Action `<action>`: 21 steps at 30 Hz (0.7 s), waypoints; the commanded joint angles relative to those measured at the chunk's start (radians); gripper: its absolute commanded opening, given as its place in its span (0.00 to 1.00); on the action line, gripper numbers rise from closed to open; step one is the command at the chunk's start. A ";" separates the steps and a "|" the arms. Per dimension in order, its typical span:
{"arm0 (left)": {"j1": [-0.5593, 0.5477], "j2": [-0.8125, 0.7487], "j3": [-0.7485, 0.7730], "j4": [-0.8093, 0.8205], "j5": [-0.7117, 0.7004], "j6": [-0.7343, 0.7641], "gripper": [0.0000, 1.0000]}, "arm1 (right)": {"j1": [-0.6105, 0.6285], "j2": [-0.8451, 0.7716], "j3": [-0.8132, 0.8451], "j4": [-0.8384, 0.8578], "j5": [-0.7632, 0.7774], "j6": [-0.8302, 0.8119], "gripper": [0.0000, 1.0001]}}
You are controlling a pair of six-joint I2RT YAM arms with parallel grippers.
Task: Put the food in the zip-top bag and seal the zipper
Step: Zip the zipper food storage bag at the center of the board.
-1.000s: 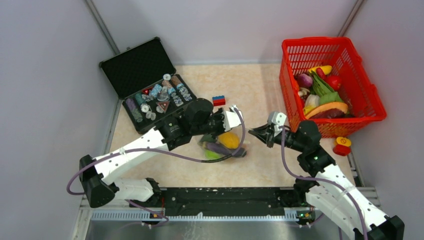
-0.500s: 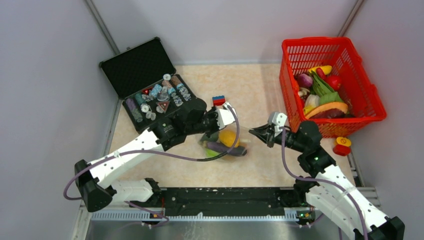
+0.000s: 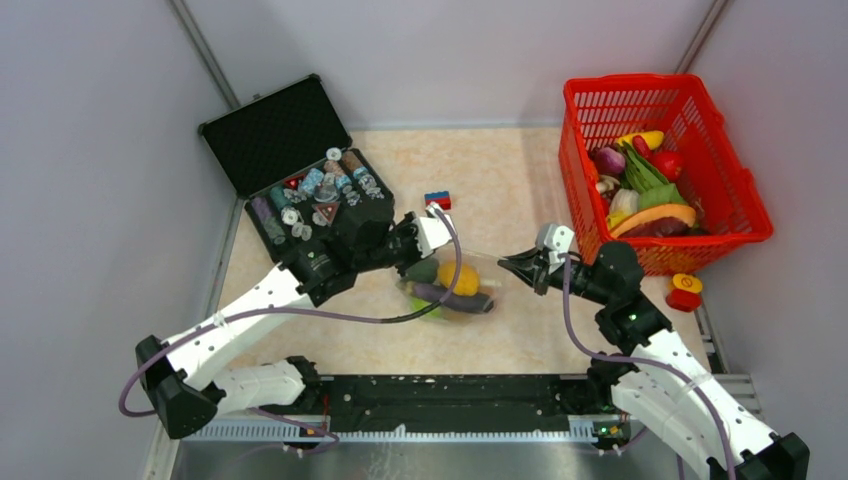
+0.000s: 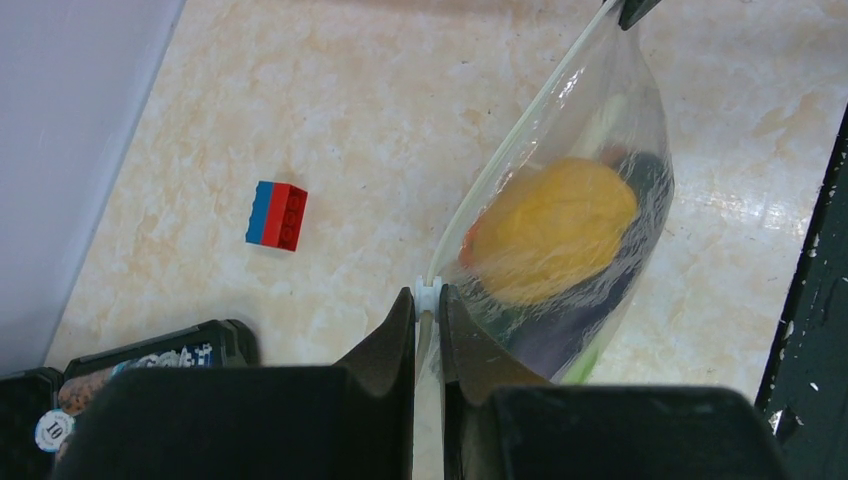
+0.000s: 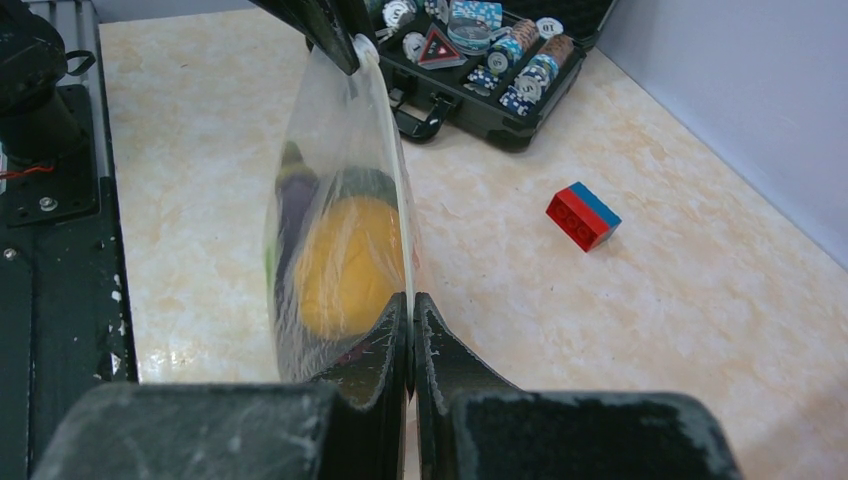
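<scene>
The clear zip-top bag (image 3: 462,285) hangs stretched between my two grippers, its zipper (image 4: 520,150) edge up. Inside lies the food: an orange fruit (image 4: 555,235), a purple eggplant (image 3: 450,295) and green pieces (image 3: 428,306). My left gripper (image 4: 428,300) is shut on the zipper's small white slider (image 4: 428,292) at the bag's left end (image 3: 436,214). At the opposite end my right gripper (image 5: 411,305) is shut on the bag's top edge (image 3: 503,262). In the right wrist view the bag (image 5: 340,200) runs away from me to the left gripper (image 5: 335,30).
An open black case (image 3: 300,185) of poker chips sits just left of the left gripper. A red-and-blue toy brick (image 3: 437,201) lies close behind it. A red mesh basket (image 3: 740,200) of toy food stands at the right, with a red-and-yellow piece (image 3: 685,291) in front of it.
My left gripper has slid left along the zipper, toward the black case, and the bag's contents have stayed about where they were. The right gripper has held still.
</scene>
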 commanded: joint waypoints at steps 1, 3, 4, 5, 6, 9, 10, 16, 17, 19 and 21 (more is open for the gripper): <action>0.037 -0.028 0.012 -0.049 -0.050 0.006 0.00 | 0.004 -0.016 0.015 0.020 0.015 -0.014 0.00; 0.044 -0.032 0.010 -0.057 -0.050 0.008 0.00 | 0.004 -0.015 0.016 0.019 0.015 -0.015 0.00; 0.045 -0.032 0.010 -0.061 -0.053 0.008 0.00 | 0.004 -0.017 0.014 0.019 0.013 -0.015 0.00; 0.047 -0.032 0.010 -0.065 -0.058 0.008 0.00 | 0.004 -0.017 0.016 0.019 0.012 -0.015 0.00; 0.050 -0.032 0.012 -0.068 -0.065 0.008 0.00 | 0.004 -0.018 0.016 0.019 0.011 -0.015 0.00; 0.063 -0.029 0.013 -0.076 -0.111 0.004 0.00 | 0.004 -0.018 0.015 0.019 0.010 -0.017 0.00; 0.069 -0.027 0.014 -0.079 -0.132 0.003 0.00 | 0.004 -0.017 0.015 0.019 0.010 -0.017 0.00; 0.094 -0.036 0.016 -0.103 -0.150 0.002 0.00 | 0.004 -0.019 0.011 0.022 0.011 -0.018 0.00; 0.095 -0.043 0.013 -0.100 -0.145 0.002 0.00 | 0.004 -0.019 0.011 0.022 0.012 -0.019 0.00; 0.098 -0.056 0.009 -0.096 -0.143 -0.001 0.00 | 0.004 -0.019 0.009 0.024 0.015 -0.019 0.00; 0.109 -0.068 0.012 -0.092 -0.137 -0.009 0.00 | 0.004 -0.018 0.008 0.023 0.016 -0.017 0.00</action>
